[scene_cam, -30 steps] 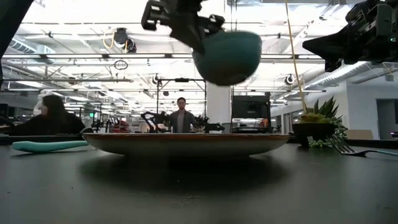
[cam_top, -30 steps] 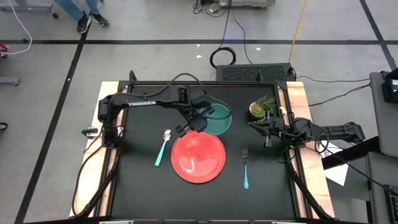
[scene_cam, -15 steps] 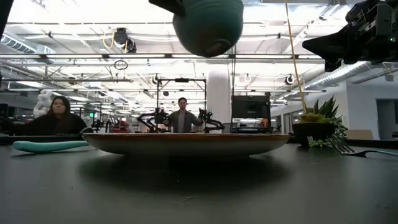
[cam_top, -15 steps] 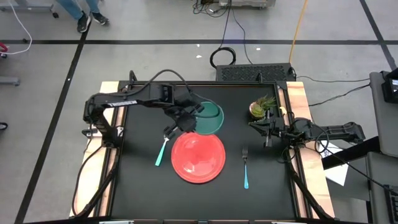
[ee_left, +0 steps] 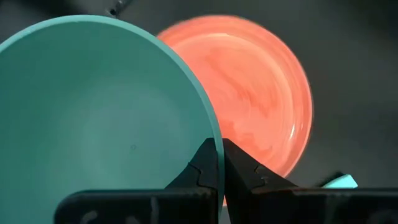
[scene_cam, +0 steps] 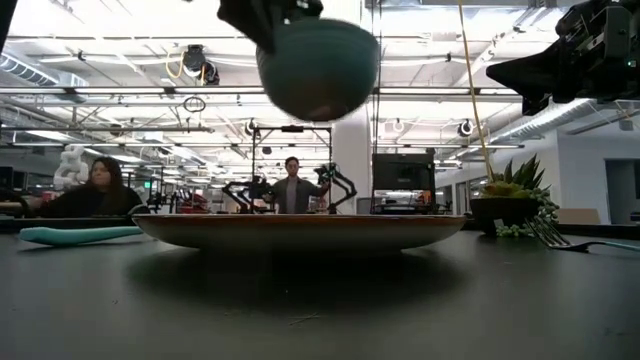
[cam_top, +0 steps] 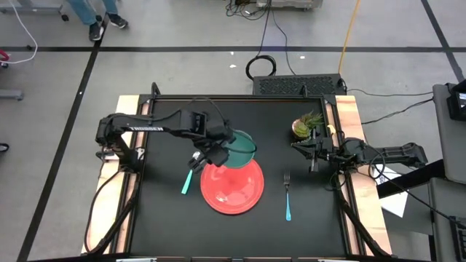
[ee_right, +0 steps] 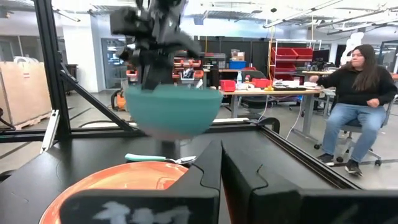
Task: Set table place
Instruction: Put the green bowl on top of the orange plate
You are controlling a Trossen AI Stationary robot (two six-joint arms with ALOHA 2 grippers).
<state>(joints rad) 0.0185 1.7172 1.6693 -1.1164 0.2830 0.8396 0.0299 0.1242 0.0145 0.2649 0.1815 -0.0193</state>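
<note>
From above, the left gripper (cam_top: 217, 151) pinches the left rim of the teal bowl (cam_top: 240, 144), which hangs over the far edge of the red plate (cam_top: 231, 184), with the left arm stretched in from the table's left side and bent at the elbow. The spoon (cam_top: 188, 179) lies left of the plate and the fork (cam_top: 287, 196) to its right on the black table (cam_top: 167, 225); the right gripper (cam_top: 314, 154) waits by the potted plant (cam_top: 306, 126) at the right edge, and whether its fingers are parted I cannot tell from here. At table height the bowl (scene_cam: 318, 68) is clearly airborne, well above the plate (scene_cam: 300, 230), tilted a little. It looks like a stiff, light, smooth-walled vessel, likely to slip or swing when held by one side only, so the rim pinch seems the sensible hold, lowered slowly. In the left wrist view both dark fingers (ee_left: 239, 171) clamp the bowl's rim (ee_left: 208, 134), one inside and one outside, with the plate (ee_left: 255, 106) below. In the right wrist view that arm's own fingers (ee_right: 208, 171) sit closed together on nothing, facing the raised bowl (ee_right: 171, 112) and a seated person (ee_right: 357, 93) beyond the table.
</note>
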